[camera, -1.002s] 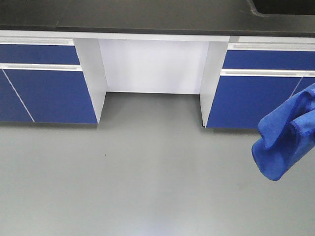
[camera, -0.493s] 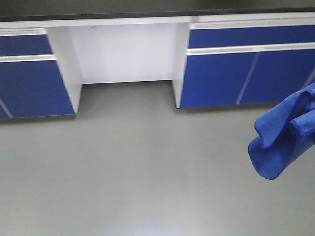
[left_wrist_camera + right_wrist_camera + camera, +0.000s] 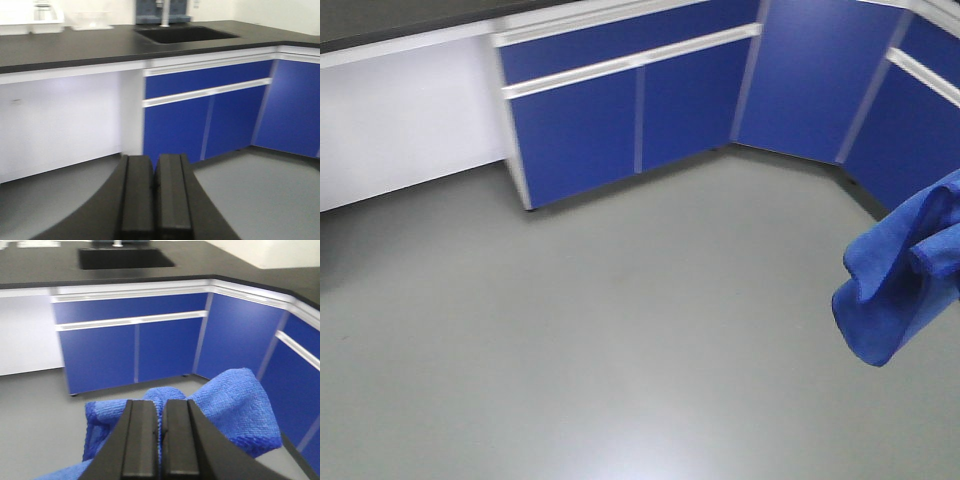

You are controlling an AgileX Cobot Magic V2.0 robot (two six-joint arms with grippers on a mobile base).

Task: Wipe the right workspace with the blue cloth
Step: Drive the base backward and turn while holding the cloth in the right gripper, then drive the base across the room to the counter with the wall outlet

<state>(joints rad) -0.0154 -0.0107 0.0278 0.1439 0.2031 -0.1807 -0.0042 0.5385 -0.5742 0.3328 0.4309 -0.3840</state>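
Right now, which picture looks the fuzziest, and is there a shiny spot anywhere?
Left wrist view: the fuzziest, with the blue cupboards and the sink looking smeared. Right wrist view: the blue cloth is sharp enough to show its weave, while the cupboards behind it are softer. Front view: a pale shiny patch lies on the grey floor near the bottom edge.

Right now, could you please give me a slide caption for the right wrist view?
Right gripper shut on the blue cloth above the grey floor, facing blue cabinets and a black countertop with sink.
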